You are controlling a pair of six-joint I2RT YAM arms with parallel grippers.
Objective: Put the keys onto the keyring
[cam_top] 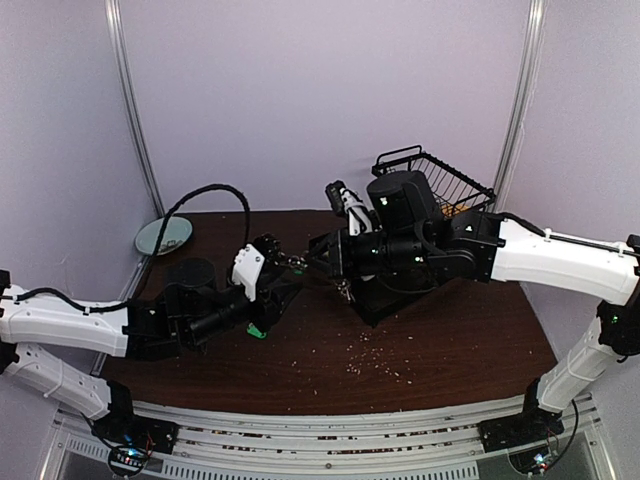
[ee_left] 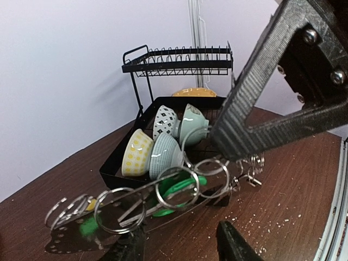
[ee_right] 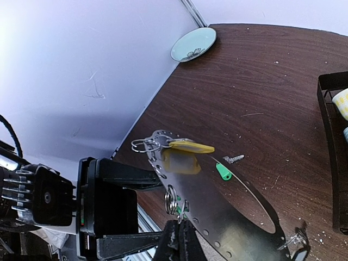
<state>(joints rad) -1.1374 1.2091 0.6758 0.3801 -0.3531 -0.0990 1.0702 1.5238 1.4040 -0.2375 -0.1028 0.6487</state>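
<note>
Only the right gripper pinched the metal strip; with the left gripper spread wide, the hanging keys might swing loose.

The dark wood-grain surface is carrying a pale green plate at upper left and a black wire dish rack at upper right. Crumbs are lying scattered at lower centre. In the right wrist view, a green-headed key and a small silver key are lying side by side mid-frame.
</note>
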